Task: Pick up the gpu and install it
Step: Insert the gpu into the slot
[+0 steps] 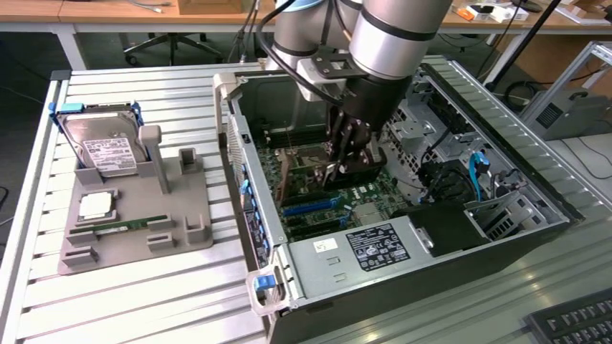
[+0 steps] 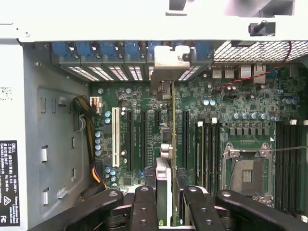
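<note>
gpu [image 2: 172, 144] edge-on, clamped in the fingers [image 2: 144, 207] | long axis parallel to the motherboard [image 2: 240, 103] slots | bracket toward the case [image 1: 287, 251] rear wall

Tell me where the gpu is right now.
The gpu is inside the open computer case, held edge-on in the end effector above the motherboard's expansion slots.

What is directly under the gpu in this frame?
The gpu, edge-on in the gripper, stands over the green motherboard and its black expansion slots. The card covers the slot beneath it, so seating cannot be seen.
</note>
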Controlling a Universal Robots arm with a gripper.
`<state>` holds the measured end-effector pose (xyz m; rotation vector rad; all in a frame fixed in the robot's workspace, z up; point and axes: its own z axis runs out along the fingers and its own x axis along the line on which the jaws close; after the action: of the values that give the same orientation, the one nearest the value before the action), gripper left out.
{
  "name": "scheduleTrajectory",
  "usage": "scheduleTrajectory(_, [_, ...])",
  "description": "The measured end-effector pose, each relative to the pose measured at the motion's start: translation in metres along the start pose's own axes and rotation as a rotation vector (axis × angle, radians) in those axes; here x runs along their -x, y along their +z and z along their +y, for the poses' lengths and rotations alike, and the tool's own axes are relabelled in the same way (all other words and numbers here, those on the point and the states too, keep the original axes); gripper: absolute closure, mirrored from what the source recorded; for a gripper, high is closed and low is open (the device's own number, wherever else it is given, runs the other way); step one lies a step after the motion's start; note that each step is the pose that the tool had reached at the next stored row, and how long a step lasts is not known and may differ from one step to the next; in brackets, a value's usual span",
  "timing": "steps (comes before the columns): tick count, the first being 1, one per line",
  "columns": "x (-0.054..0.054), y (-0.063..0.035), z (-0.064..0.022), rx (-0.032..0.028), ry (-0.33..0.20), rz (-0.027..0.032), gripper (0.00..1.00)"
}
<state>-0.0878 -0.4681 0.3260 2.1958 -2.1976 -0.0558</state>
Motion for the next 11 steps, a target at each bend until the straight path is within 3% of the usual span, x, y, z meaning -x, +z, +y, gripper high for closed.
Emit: scheduleTrajectory(11, [-0.0022,0.0065,0.0016,0.0001,0.0,0.0001,0.74])
